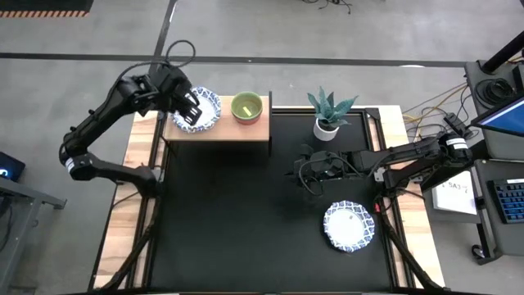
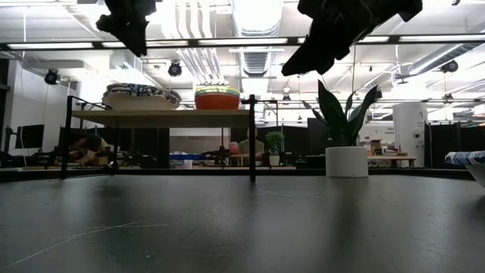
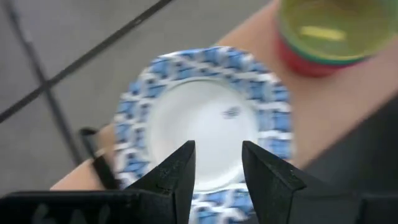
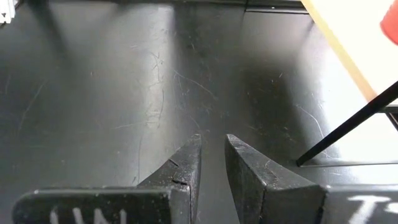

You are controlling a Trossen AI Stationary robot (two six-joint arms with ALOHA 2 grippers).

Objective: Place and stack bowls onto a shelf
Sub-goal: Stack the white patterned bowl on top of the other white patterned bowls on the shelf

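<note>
A stack of white bowls with blue patterned rims (image 1: 205, 111) stands on the left end of the wooden shelf (image 1: 221, 129); it also shows in the low view (image 2: 141, 96). Beside it, a yellow-green bowl (image 1: 246, 106) sits nested in a red one (image 2: 217, 101). My left gripper (image 3: 217, 163) hovers open above the blue-rimmed stack (image 3: 205, 118), well clear of it, as the low view (image 2: 129, 26) shows. Another blue-rimmed bowl (image 1: 350, 225) rests on the black table at the right. My right gripper (image 1: 301, 174) is above the bare table, its fingers (image 4: 211, 158) a narrow gap apart and empty.
A small white pot with a green plant (image 1: 327, 115) stands on the table just right of the shelf. The shelf's thin black legs (image 2: 251, 136) stand at the table's far side. Bare black tabletop (image 1: 237, 221) lies in front of the shelf.
</note>
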